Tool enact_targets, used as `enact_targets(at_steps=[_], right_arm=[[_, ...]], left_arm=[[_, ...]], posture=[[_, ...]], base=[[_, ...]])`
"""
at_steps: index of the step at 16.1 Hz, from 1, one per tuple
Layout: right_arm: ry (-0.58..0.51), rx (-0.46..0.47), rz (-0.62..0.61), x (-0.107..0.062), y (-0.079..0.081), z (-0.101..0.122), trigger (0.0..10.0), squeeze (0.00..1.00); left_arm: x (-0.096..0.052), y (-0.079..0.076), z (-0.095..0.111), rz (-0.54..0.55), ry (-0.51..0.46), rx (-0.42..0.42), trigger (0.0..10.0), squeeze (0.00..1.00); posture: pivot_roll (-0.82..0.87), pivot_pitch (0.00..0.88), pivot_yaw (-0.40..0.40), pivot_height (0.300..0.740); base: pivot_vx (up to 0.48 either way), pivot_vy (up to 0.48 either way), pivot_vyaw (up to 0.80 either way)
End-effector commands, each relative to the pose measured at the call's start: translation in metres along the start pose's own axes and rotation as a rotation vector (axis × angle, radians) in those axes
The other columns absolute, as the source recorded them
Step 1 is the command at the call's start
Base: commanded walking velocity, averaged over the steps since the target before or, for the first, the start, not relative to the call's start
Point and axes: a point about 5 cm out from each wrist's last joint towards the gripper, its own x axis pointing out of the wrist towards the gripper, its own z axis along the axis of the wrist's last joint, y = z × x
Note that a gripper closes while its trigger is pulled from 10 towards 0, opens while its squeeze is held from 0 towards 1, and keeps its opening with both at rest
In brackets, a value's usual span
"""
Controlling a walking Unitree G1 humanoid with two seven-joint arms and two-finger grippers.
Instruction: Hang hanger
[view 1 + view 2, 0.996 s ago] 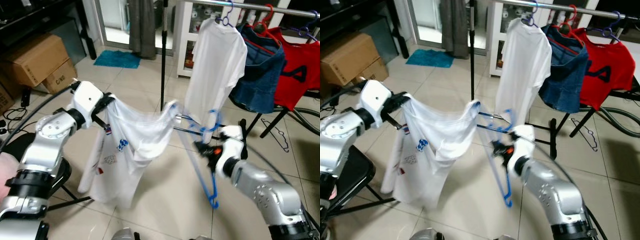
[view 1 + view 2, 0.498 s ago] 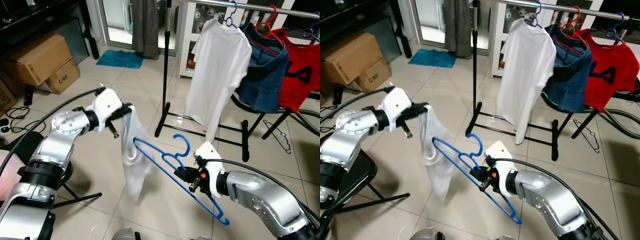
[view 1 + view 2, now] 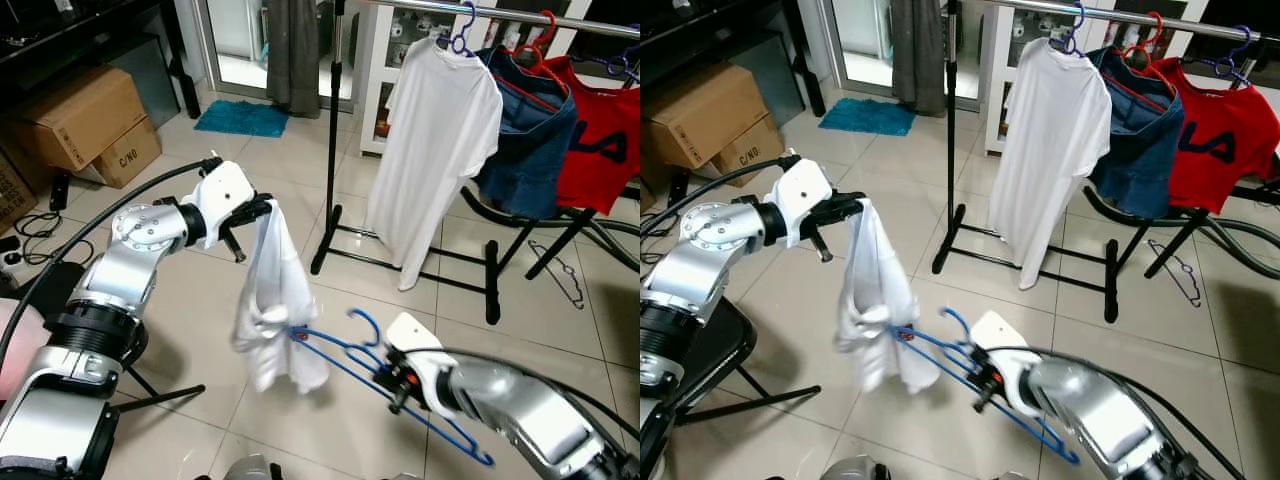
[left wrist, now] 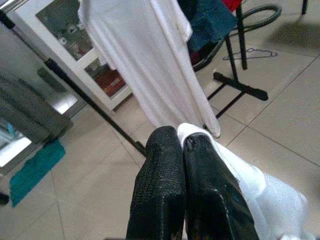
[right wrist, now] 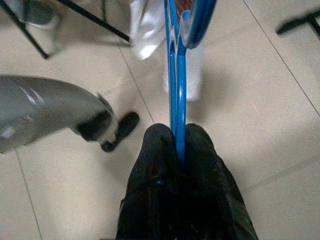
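Left eye view: right gripper (image 3: 392,390) pinches blue hanger (image 3: 340,352) low, long axis toward white shirt (image 3: 272,300), which left gripper (image 3: 262,207) clamps up top. Rail (image 3: 500,15) well away, upper right.

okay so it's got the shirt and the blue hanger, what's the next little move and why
Probably nudge the blue hanger further into the white shirt. The left pincer pinches the shirt's top, the right pincer clamps the hanger, whose tip just reaches the bunched fabric.

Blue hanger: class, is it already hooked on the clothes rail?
No, the blue hanger is clamped low above the floor in the right tool.
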Motion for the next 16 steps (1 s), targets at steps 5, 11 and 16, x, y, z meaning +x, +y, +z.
enact_targets(at_steps=[5, 11, 16], right_arm=[[-0.084, 0.089, -0.036, -0.007, -0.003, 0.002, 10.0, 0.0], [-0.138, -0.045, 0.006, -0.039, -0.01, 0.008, 10.0, 0.0], [-0.277, -0.034, 0.112, -0.043, 0.009, 0.034, 10.0, 0.0]], left_arm=[[0.001, 0.002, -0.005, 0.1, 0.065, -0.063, 0.0, 0.0], [0.002, 0.002, -0.02, 0.134, 0.194, -0.109, 0.0, 0.0], [0.011, -0.008, -0.022, 0.149, 0.194, -0.202, 0.0, 0.0]], posture=[[0.04, 0.023, 0.042, 0.74], [0.03, 0.022, 0.051, 0.74], [0.03, 0.011, 0.045, 0.74]], base=[[0.0, 0.0, 0.0], [0.0, 0.0, 0.0], [0.0, 0.0, 0.0]])
